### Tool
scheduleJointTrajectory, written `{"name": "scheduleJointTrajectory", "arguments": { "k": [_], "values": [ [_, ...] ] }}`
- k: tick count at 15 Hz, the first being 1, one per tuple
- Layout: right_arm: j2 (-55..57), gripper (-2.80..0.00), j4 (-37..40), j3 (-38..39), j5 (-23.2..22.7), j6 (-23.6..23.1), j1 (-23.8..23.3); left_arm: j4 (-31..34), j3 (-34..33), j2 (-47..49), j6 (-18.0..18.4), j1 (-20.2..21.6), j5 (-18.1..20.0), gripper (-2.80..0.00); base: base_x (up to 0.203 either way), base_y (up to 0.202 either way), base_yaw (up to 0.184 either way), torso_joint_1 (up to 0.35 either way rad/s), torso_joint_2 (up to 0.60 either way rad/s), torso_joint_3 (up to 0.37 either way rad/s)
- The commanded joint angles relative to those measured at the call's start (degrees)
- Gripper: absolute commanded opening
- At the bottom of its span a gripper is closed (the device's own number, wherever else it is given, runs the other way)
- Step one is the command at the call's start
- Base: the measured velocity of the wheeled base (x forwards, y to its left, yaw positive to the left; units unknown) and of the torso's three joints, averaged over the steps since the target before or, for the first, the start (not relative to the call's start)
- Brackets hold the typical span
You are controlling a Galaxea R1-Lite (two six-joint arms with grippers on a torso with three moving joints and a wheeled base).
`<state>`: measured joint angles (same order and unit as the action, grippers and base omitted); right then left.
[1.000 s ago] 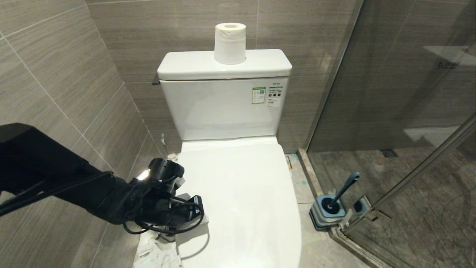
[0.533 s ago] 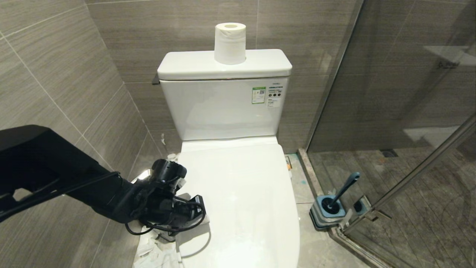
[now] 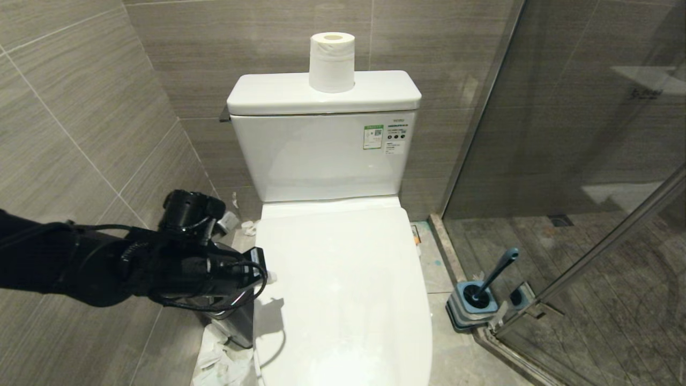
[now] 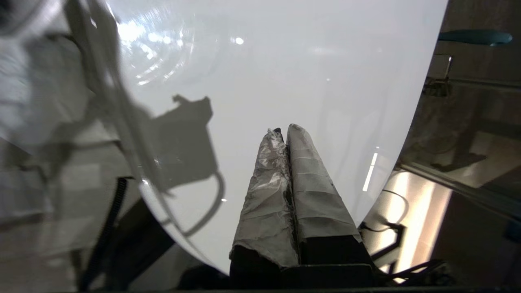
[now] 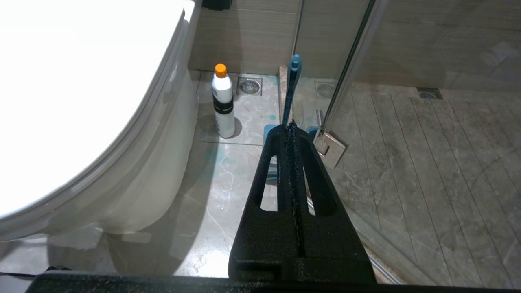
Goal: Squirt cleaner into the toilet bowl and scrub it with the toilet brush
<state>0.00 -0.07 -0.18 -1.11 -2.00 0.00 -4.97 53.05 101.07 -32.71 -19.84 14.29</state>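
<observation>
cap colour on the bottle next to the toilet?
Orange, on a white bottle; right wrist view shows it best.

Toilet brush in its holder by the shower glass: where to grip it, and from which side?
Grip the toilet brush on its bare upper handle, below the rounded end. Its head sits in the holder and the handle leans toward the glass door, so probably approach from the toilet side or above, closing the fingers across the slim shaft.

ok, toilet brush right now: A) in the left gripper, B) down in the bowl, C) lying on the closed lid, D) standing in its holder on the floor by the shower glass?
D: the toilet brush stands in its holder on the floor by the shower glass; the left gripper is shut on nothing at the closed lid.
</observation>
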Motion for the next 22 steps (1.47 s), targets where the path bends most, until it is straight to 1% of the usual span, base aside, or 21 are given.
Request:
{"name": "scheduleJointTrajectory", "arguments": {
  "k": [1, 4, 6, 7, 9, 11, 13, 14, 16, 18, 19, 22],
  "values": [
    [0.1, -2.80, 0.0, 0.0, 0.0, 0.0, 0.0, 4.4, 0.3, -11.3, 6.8, 0.4, -3.0, -2.80, 0.000, 0.000, 0.000, 0.000, 0.00, 0.000],
    [0.1, -2.80, 0.0, 0.0, 0.0, 0.0, 0.0, 14.3, 1.9, -20.4, 18.5, 0.5, -9.5, -2.80, 0.000, 0.000, 0.000, 0.000, 0.00, 0.000],
    [0.0, -2.80, 0.0, 0.0, 0.0, 0.0, 0.0, 18.3, 3.5, -25.5, 25.7, 1.4, -12.0, -2.80, 0.000, 0.000, 0.000, 0.000, 0.00, 0.000],
    [0.1, -2.80, 0.0, 0.0, 0.0, 0.0, 0.0, 21.3, 6.2, -27.7, 28.5, 2.2, -12.8, -2.80, 0.000, 0.000, 0.000, 0.000, 0.00, 0.000],
    [0.1, -2.80, 0.0, 0.0, 0.0, 0.0, 0.0, 27.1, 11.7, -32.0, 32.1, 2.8, -14.3, -2.80, 0.000, 0.000, 0.000, 0.000, 0.00, 0.000],
    [0.1, -2.80, 0.0, 0.0, 0.0, 0.0, 0.0, 29.3, 15.9, -36.0, 33.3, 2.9, -16.4, -2.80, 0.000, 0.000, 0.000, 0.000, 0.00, 0.000],
    [0.1, -2.80, 0.0, 0.0, 0.0, 0.0, 0.0, 29.7, 20.1, -40.9, 33.6, 3.6, -17.0, -2.80, 0.000, 0.000, 0.000, 0.000, 0.00, 0.000],
    [0.1, -2.80, 0.0, 0.0, 0.0, 0.0, 0.0, 29.7, 22.4, -43.0, 33.4, 4.9, -16.9, -2.80, 0.000, 0.000, 0.000, 0.000, 0.00, 0.000],
    [0.1, -2.80, 0.0, 0.0, 0.0, 0.0, 0.0, 29.8, 25.1, -47.6, 32.4, 7.7, -16.4, -2.80, 0.000, 0.000, 0.000, 0.000, 0.00, 0.000],
    [0.1, -2.80, 0.0, 0.0, 0.0, 0.0, 0.0, 31.1, 25.6, -52.8, 30.4, 8.4, -16.2, -2.80, 0.000, 0.000, 0.000, 0.000, 0.00, 0.000],
    [0.0, -2.80, 0.0, 0.0, 0.0, 0.0, 0.0, 33.2, 25.4, -56.1, 29.8, 8.9, -15.6, -2.80, 0.000, 0.000, 0.000, 0.000, 0.00, 0.000],
    [0.1, -2.80, 0.0, 0.0, 0.0, 0.0, 0.0, 39.3, 24.0, -66.0, 28.6, 11.3, -11.9, -2.80, 0.000, 0.000, 0.000, 0.000, 0.00, 0.000]
  ]
}}
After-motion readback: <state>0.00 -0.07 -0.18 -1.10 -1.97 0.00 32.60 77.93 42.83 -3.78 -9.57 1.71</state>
